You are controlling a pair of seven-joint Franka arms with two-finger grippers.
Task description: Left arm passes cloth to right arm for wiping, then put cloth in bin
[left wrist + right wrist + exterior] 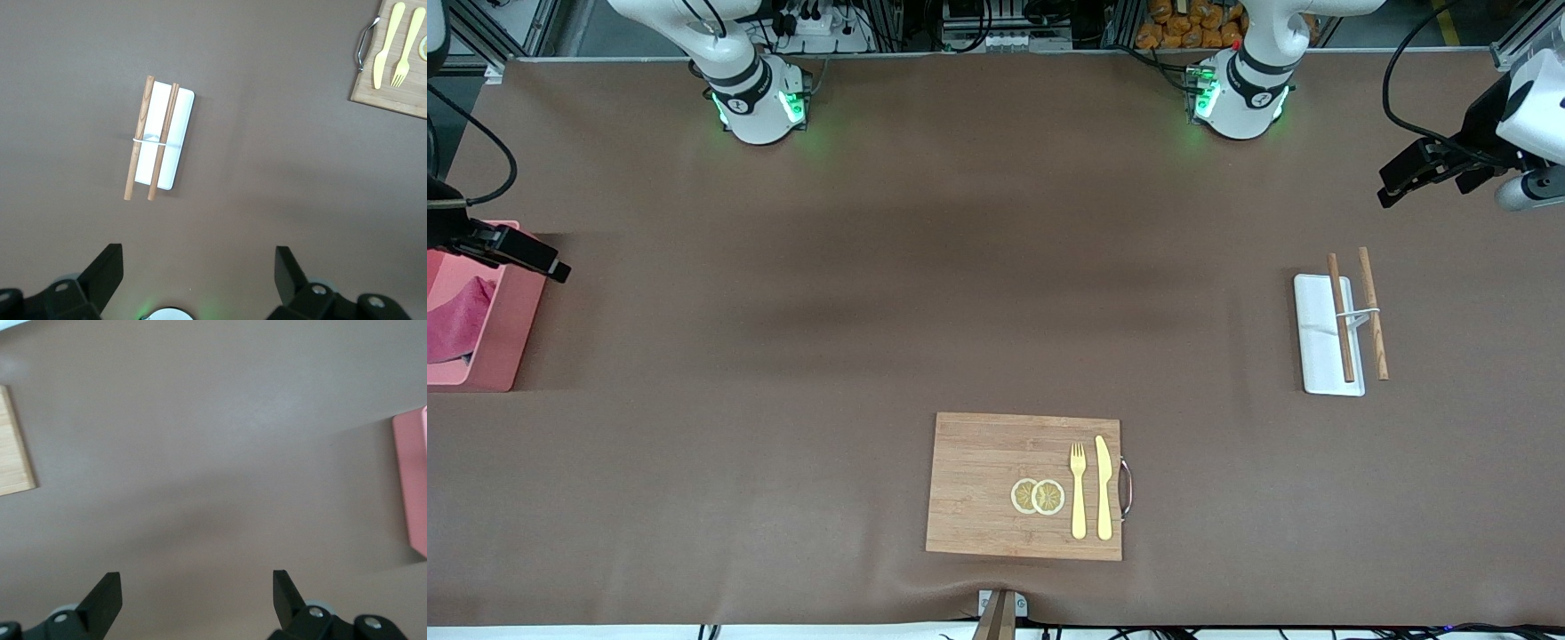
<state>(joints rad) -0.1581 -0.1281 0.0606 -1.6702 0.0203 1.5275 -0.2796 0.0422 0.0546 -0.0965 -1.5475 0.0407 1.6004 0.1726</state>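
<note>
The magenta-pink cloth (458,318) lies inside the salmon-pink bin (505,342) at the right arm's end of the table. My right gripper (520,253) is open and empty, up in the air over the bin's edge; its wrist view (197,583) shows bare table and a strip of the bin (412,487). My left gripper (1409,173) is open and empty, raised over the table at the left arm's end; its wrist view (199,267) shows a white stand with two wooden bars and a corner of the cutting board.
A wooden cutting board (978,480) with two lemon slices (1038,496), a yellow fork (1078,489) and a yellow knife (1104,487) lies near the front camera. A white stand with two wooden bars (1341,318) lies toward the left arm's end.
</note>
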